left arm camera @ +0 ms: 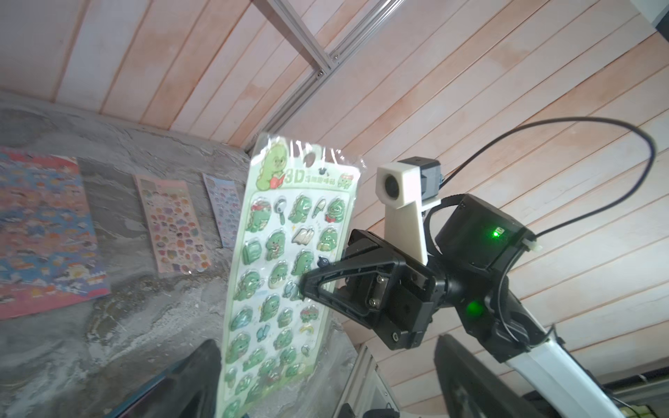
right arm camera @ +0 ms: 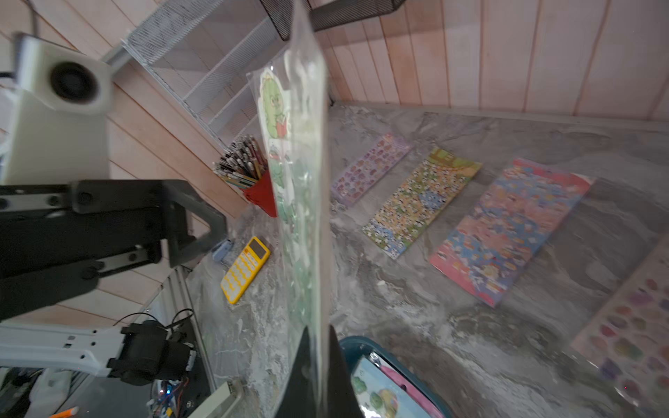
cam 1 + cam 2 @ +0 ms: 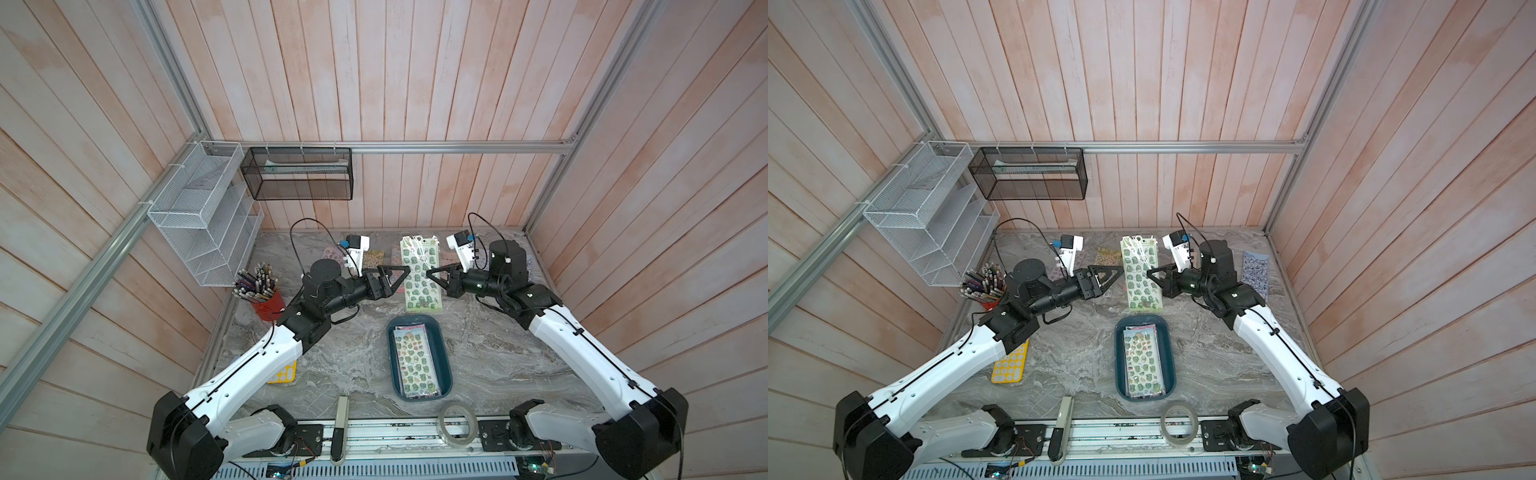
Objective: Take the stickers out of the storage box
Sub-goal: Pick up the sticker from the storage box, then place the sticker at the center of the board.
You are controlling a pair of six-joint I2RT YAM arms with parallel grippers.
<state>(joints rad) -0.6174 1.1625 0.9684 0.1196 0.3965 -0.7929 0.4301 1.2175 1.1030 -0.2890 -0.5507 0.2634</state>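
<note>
Your green sticker sheet (image 3: 420, 274) is held in the air with its long axis running near to far. The big-dinosaur header is at the far end and the printed face is turned up. It sits just past the far end of the storage box (image 3: 444, 355), between the two arms: the right gripper (image 3: 430, 275) is clamped on its right long edge about midway, while the left gripper (image 3: 403, 273) stands with jaws spread at the left edge, gripping nothing. The sheet is a pale green card in a crinkled clear sleeve, covered in rows of small puffy dinosaurs — more stickers (image 3: 415, 361) lie stacked in the box.
</note>
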